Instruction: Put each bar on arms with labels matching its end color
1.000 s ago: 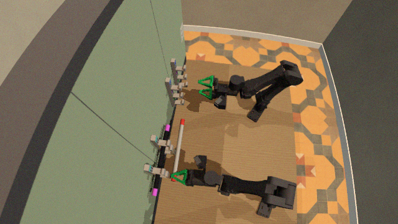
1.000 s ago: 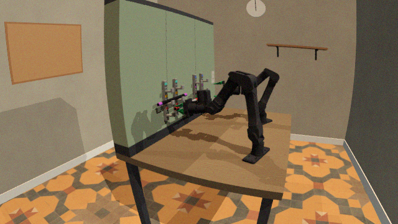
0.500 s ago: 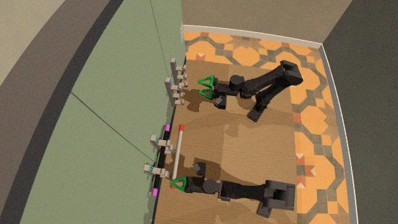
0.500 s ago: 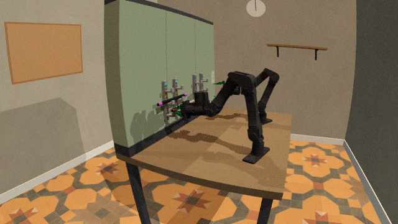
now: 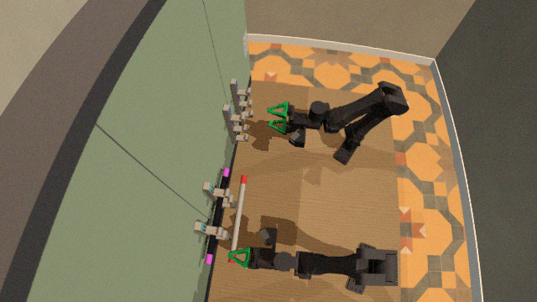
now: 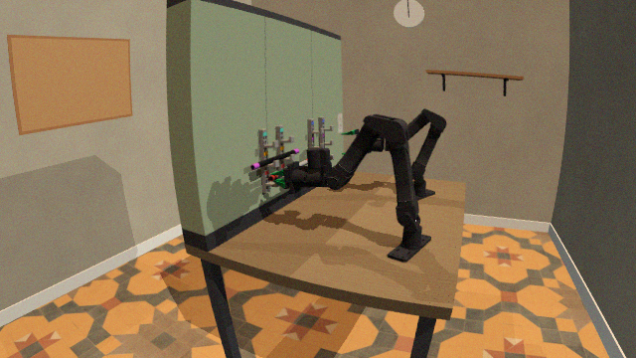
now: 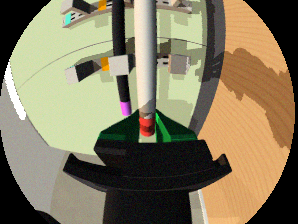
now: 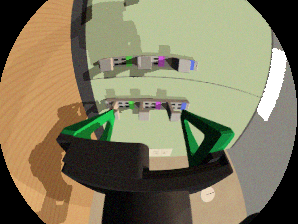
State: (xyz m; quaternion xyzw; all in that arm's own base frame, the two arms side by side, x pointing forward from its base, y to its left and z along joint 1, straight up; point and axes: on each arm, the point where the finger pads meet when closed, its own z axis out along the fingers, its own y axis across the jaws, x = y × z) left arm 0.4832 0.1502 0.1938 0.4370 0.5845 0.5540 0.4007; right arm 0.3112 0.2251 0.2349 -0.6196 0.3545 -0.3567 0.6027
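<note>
White bar [image 5: 238, 214] [image 7: 145, 60], red ends, clamped at one end; black bar [image 6: 274, 159] [image 7: 119, 45], magenta ends, on rack arms.

Pale round lamp [image 6: 408, 13] and brown wall shelf [image 6: 474, 75] (two dark brackets).

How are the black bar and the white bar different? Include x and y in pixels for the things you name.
The black bar [image 5: 216, 216] [image 6: 274, 159] [image 7: 119, 60] has pink-purple ends; the white bar [image 5: 238, 214] [image 7: 145, 60] has red ends. The black bar lies on rack arms, while the white bar is held near one end by the left gripper [image 5: 233, 256] [image 7: 147, 122]. Both are straight and thin.
</note>
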